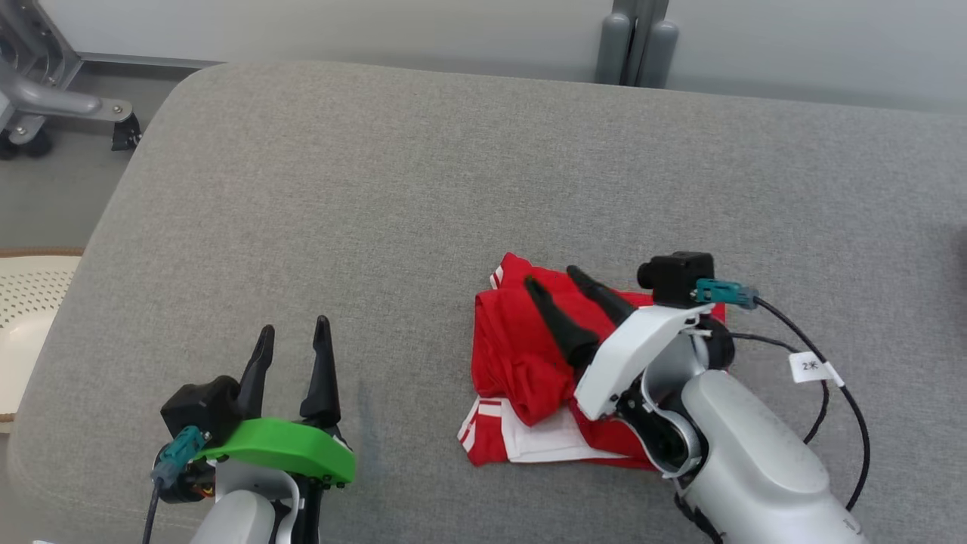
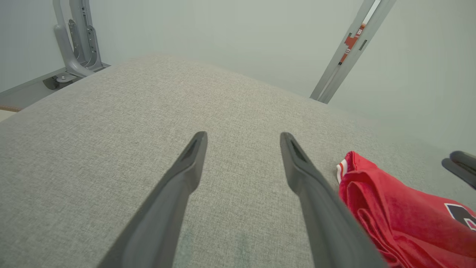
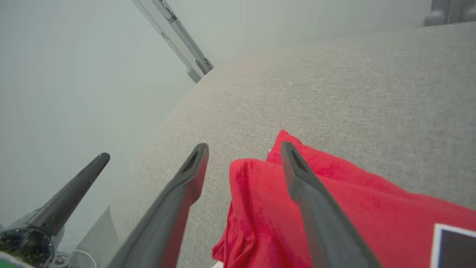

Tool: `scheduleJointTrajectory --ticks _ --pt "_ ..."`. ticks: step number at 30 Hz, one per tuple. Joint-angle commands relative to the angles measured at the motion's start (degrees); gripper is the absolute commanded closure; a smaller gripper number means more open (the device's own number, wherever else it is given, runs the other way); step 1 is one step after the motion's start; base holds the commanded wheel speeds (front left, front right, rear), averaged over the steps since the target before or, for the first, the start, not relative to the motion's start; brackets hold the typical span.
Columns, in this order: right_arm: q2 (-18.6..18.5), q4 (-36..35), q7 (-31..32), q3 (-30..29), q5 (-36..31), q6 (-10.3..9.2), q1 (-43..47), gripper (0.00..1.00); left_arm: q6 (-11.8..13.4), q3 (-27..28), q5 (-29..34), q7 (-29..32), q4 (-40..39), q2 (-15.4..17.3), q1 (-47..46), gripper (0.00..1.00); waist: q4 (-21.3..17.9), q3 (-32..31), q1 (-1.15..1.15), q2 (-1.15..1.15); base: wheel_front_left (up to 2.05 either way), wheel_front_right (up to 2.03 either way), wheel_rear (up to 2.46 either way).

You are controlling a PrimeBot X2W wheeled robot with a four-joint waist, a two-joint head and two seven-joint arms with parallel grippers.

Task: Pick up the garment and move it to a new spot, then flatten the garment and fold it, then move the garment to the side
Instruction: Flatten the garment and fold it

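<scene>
The garment is a red shirt with white trim, lying folded in a rumpled bundle on the grey cushion. My right gripper hovers just over the bundle's upper part, fingers spread and open with nothing between them. In the right wrist view the garment lies under and between my right gripper. My left gripper stands open at the lower left, well clear of the cloth. The left wrist view shows my left gripper over bare cushion, with the garment to its right.
The cushion's rounded left corner drops to the floor, where a grey wheeled metal frame stands. A pale perforated object sits beside the cushion's left edge. A grey post rises behind the far edge.
</scene>
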Motion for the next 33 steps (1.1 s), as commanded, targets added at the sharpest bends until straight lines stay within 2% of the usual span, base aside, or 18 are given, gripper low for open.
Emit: scheduleJointTrajectory --ticks 1,8,11,16,17,18,19,22,23,27,33 --pt "-0.96 -0.43 -1.24 -1.72 -2.90 0.02 -0.05 0.00 -0.43 -0.13 0.62 -0.26 0.11 -0.26 -1.05 0.00 -0.71 0.03 0.00 0.00 0.00 0.00 0.00" --pt "-1.72 -4.46 -2.60 -9.23 -14.77 0.02 3.11 0.00 -0.74 -0.37 1.42 -0.29 0.26 -0.76 -1.91 0.00 -2.43 0.30 0.00 0.00 0.00 0.00 0.00" --pt "-1.78 -6.59 -1.34 -8.85 -18.10 0.02 5.36 0.00 -0.92 -0.36 1.57 -0.29 0.36 -0.91 -2.20 0.00 -2.73 0.60 0.00 0.00 0.00 0.00 0.00" --pt "-2.81 -8.77 0.82 -4.95 -19.96 0.02 8.48 0.00 -1.20 -0.38 1.68 -0.30 0.62 -1.07 -2.62 0.00 -2.11 1.06 0.00 0.00 0.00 0.00 0.00" --pt "-3.24 -9.11 1.18 -3.94 -19.91 0.02 9.05 0.06 -1.26 -0.22 1.68 -0.30 0.67 -1.07 -2.66 0.00 -1.85 1.14 0.00 0.00 0.00 0.00 0.00" --pt "-3.63 -9.34 1.49 -3.34 -19.95 0.02 9.48 0.41 -1.33 -0.15 1.69 -0.30 0.71 -1.06 -2.70 0.00 -1.58 1.22 0.00 0.00 0.00 0.00 0.00" --pt "-4.13 -9.51 1.90 -2.33 -20.11 0.02 9.86 0.59 -1.38 -0.06 1.72 -0.30 0.74 -1.07 -2.70 0.00 -1.28 1.29 0.00 0.00 0.00 0.00 0.00" --pt "-5.23 -9.26 2.89 -0.66 -20.10 0.02 10.67 0.92 -1.39 0.32 1.75 -0.26 0.81 -1.16 -2.55 0.00 -0.48 1.41 0.00 0.00 0.00 0.00 0.00" --pt "-5.70 -8.85 3.06 -0.22 -20.36 0.02 10.61 1.00 -1.40 0.41 1.80 -0.25 0.83 -1.22 -2.49 0.00 -0.18 1.46 0.00 0.00 0.00 0.00 0.00" --pt "-6.74 -6.24 3.39 1.68 -20.72 0.02 9.94 1.00 -1.53 0.93 1.96 -0.25 0.88 -1.47 -2.36 0.00 0.83 1.66 0.00 0.00 0.00 0.00 0.00" --pt "-5.40 -1.20 3.20 7.04 -18.75 0.02 7.67 1.00 -1.85 1.48 2.24 -0.25 1.06 -1.75 -2.35 0.00 1.67 2.01 0.00 0.00 0.00 0.00 0.00"
